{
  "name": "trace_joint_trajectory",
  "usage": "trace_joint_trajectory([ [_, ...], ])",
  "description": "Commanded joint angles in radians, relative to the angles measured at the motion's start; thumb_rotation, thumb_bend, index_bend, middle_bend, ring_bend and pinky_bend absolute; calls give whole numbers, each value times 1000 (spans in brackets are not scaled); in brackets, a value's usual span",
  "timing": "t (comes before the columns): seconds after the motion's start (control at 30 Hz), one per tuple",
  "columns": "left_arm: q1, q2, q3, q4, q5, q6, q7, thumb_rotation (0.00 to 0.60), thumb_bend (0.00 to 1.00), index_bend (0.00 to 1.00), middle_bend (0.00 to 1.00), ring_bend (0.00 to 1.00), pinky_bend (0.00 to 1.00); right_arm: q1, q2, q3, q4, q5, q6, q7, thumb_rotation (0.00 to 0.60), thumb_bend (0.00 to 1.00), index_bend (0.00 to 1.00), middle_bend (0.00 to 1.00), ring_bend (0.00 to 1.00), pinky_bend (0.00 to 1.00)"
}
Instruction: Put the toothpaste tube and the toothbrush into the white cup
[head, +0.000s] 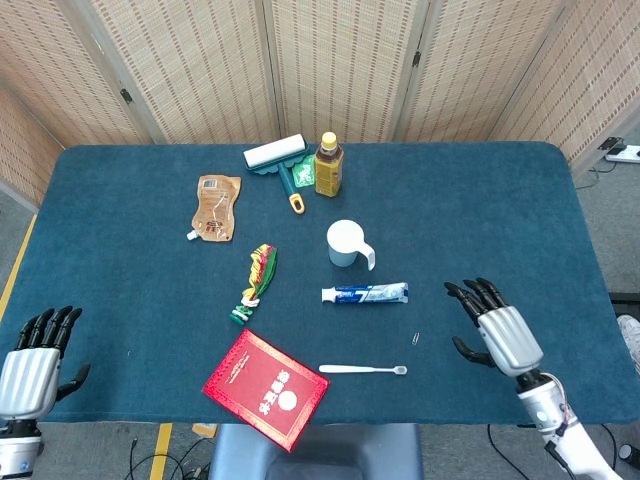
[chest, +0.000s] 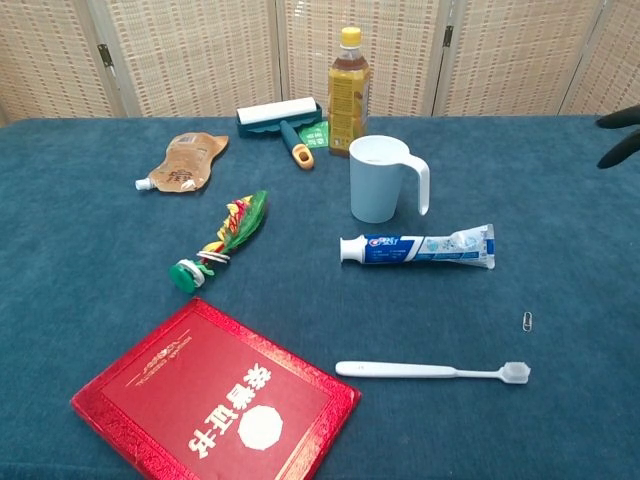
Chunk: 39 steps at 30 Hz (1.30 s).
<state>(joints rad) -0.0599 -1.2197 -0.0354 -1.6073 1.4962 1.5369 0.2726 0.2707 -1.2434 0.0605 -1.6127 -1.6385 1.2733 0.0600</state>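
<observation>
The toothpaste tube (head: 365, 294) lies flat on the blue table (head: 480, 200), just near of the white cup (head: 344, 243), with its cap end to the left and its flat crimped tail to the right. The toothbrush (head: 362, 370) lies nearer again, close to the front edge, just right of the red booklet (head: 265, 388), bristle head to the right. The tube looks light and soft-walled, likely to dent and slip under a hard squeeze, so the firmer shoulder beside the cap or the mid-body seems the best hold, letting it drop cap-down into the cup. The toothbrush is thin, stiff and smooth, lying low on the cloth; a pinch at mid-handle looks the likeliest way to lift it, though it may roll away from the fingertips. The cup stands upright with its handle to the right and, being light, could tip if knocked at the rim. The right hand (head: 497, 331) hovers above the table, right of the tube, fingers spread and holding nothing. The left hand (head: 35, 360) sits at the near-left edge, fingers apart, empty.
</observation>
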Motion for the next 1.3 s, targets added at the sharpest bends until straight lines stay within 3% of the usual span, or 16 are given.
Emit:
trace_joint_trajectory([
  [0.03, 6, 3, 3, 0, -1, 6, -4, 600, 329, 138, 151, 104, 153, 71, -43, 27, 21, 39, -94, -28, 600, 261, 106, 239, 123, 130],
  [0.37, 22, 10, 7, 3, -6, 18, -17, 600, 328, 138, 151, 104, 153, 209, -157, 69, 105, 123, -259, -80, 600, 260, 119, 244, 126, 140],
  [0.67, 30, 9, 10, 13, -11, 17, -27, 600, 329, 138, 151, 104, 153, 295, -264, 92, 194, 181, -333, -128, 600, 277, 119, 244, 131, 140],
  [1.07, 48, 17, 13, 20, -16, 29, -46, 600, 329, 139, 151, 104, 153, 403, -402, 112, 288, 234, -402, -209, 600, 277, 126, 245, 142, 171],
  [1.3, 61, 24, 15, 30, -28, 32, -59, 600, 328, 139, 151, 104, 153, 396, -405, 93, 330, 244, -378, -208, 600, 281, 150, 261, 157, 176],
])
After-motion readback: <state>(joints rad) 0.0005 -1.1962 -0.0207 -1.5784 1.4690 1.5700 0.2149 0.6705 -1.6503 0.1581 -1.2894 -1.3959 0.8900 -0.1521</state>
